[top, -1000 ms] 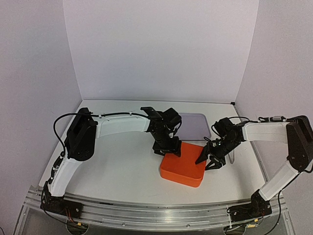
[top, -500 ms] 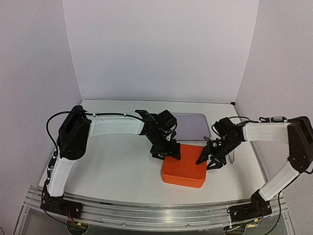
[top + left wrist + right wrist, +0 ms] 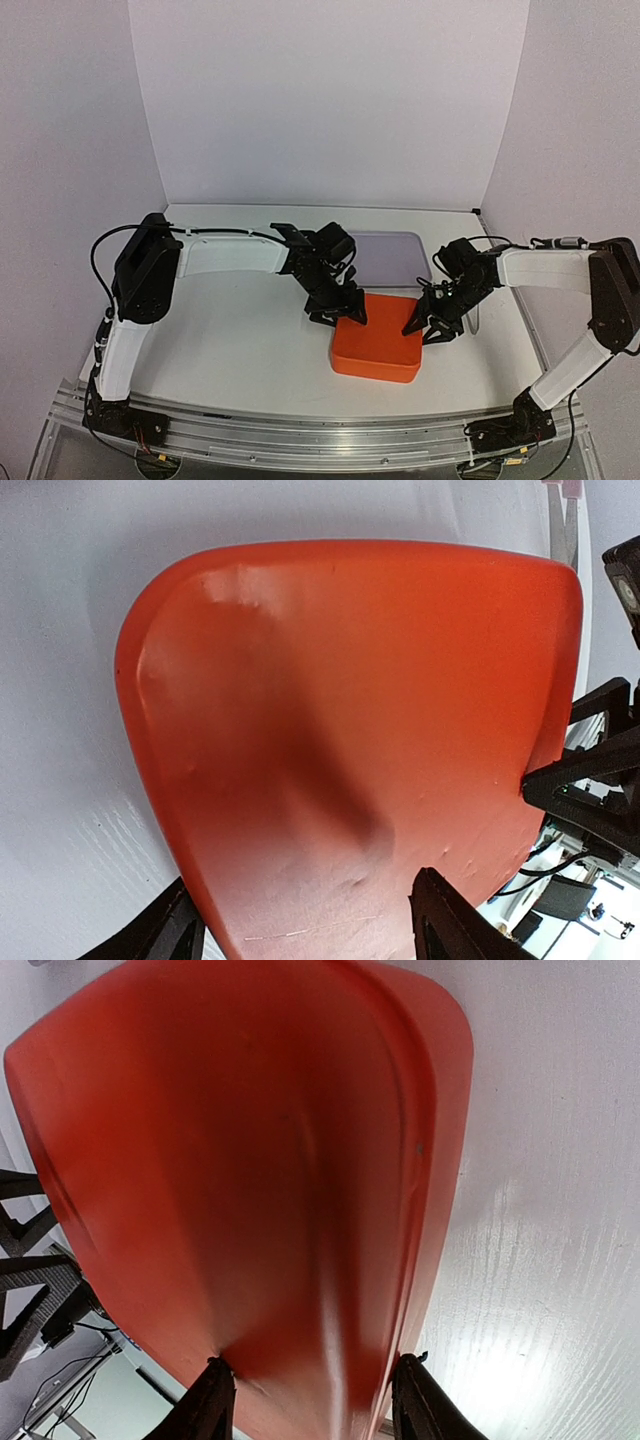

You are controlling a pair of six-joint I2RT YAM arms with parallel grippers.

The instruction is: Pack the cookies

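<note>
1. Since a second ago the left arm (image 3: 230, 258) has swung its elbow outward, and the left gripper (image 3: 337, 314) has slid slightly along the orange box (image 3: 378, 348). The right gripper (image 3: 431, 330) has hardly shifted.
2. Left fingers (image 3: 445, 925) stand wide apart with a corner of the box between them. One is over its top face, the other beside its wall. I cannot tell whether they pinch.
3. Right fingers (image 3: 205, 1405) are set narrower, and the box's edge fills the gap between them. Whether that is a grip or only contact, I cannot tell.
4. The box rests on the table (image 3: 240, 340) between the two grippers. A lavender tray (image 3: 392, 255) lies beyond the left fingertips.
5. I see the cookies in no view, so I cannot place them relative to either set of fingers.
</note>
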